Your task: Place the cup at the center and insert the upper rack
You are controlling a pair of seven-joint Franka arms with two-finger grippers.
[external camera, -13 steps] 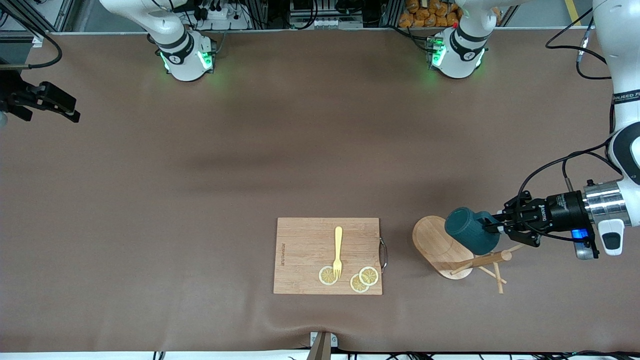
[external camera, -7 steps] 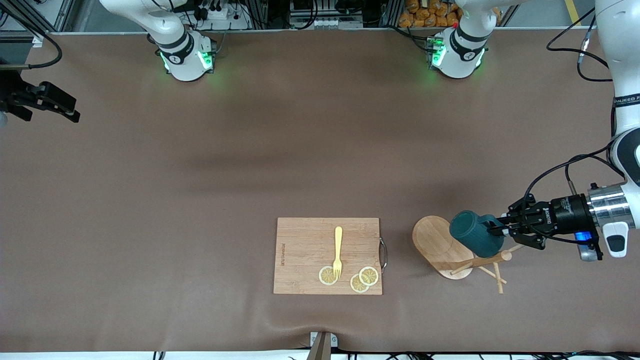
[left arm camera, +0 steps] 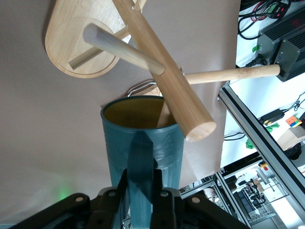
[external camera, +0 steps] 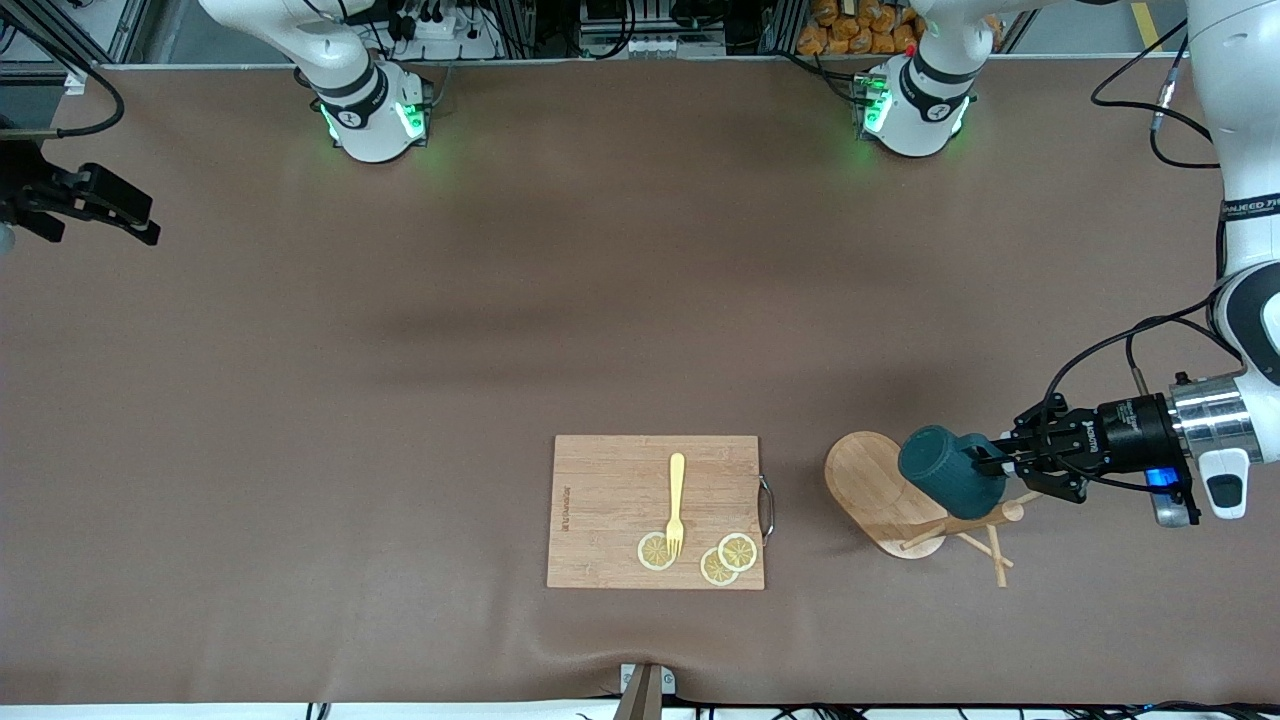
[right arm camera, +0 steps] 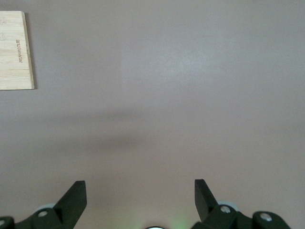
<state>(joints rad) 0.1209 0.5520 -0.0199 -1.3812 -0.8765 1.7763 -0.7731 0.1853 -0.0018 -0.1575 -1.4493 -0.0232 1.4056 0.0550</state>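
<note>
The dark teal cup [external camera: 945,468] hangs in the air on its side, its mouth toward the upper rack's post and pegs. My left gripper [external camera: 992,462] is shut on the cup's handle. In the left wrist view the gripper [left arm camera: 140,179] pinches the handle, the cup [left arm camera: 143,143] shows its tan inside, and a thin peg reaches into its mouth. The rack [left arm camera: 157,57] stands upright under the cup, with its post [external camera: 975,520] and pegs pointing toward the left arm's end. My right gripper [right arm camera: 140,191] is open and empty and waits over bare table at the right arm's end [external camera: 150,222].
A rectangular wooden cutting board [external camera: 655,510] lies beside the rack's base, toward the right arm's end. It carries a yellow fork [external camera: 676,500] and lemon slices [external camera: 728,558]. Its corner shows in the right wrist view [right arm camera: 16,50]. Brown cloth covers the table.
My left gripper and the cup have shifted a little toward the left arm's end, away from the rack's base. The right arm has not moved.
</note>
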